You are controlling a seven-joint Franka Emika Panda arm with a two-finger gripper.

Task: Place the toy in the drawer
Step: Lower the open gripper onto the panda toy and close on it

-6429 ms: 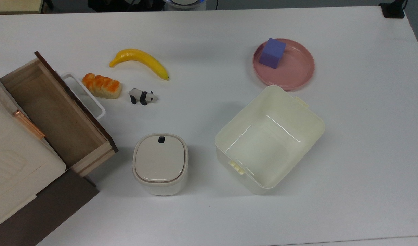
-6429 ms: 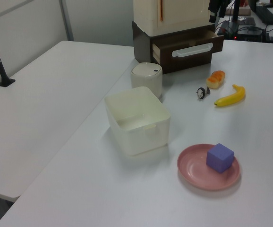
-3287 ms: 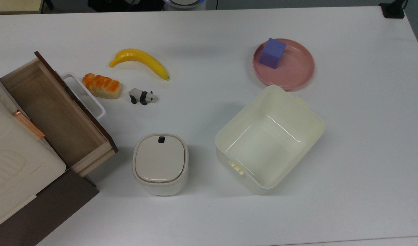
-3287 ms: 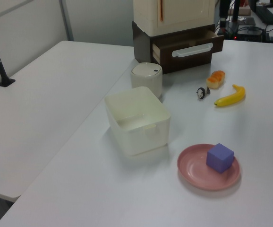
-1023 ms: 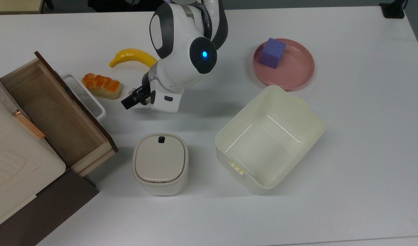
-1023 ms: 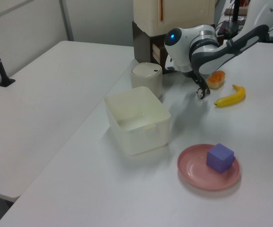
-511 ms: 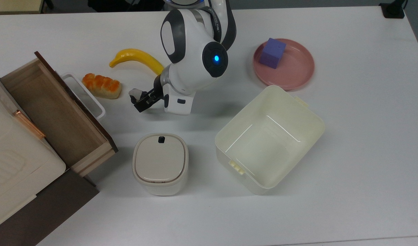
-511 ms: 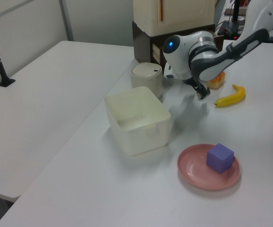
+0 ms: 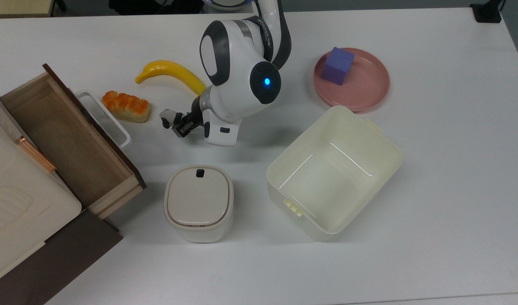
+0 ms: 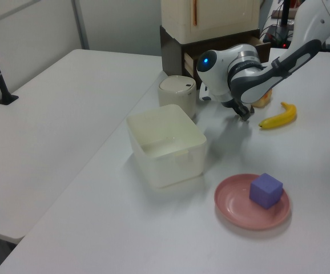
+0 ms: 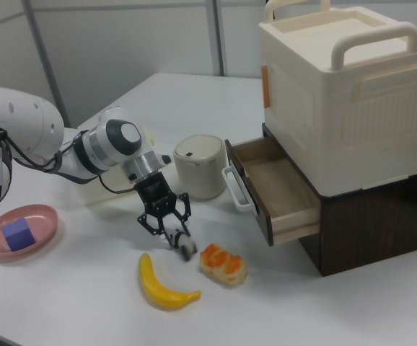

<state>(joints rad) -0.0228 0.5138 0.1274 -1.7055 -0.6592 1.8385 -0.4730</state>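
Toy (image 9: 167, 116) between bread loaf (image 9: 126, 106) and end effector (image 9: 182, 125), top view's right of drawer (image 9: 68, 135).

No text, label, brand, number or sign can be read on anything in these views.

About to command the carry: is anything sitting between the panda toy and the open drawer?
Partly. The bread loaf lies between the toy and the drawer, close to the drawer's white handle. The gripper is already at the toy. A lifted carry should pass above the loaf; the drawer's inside looks bare.
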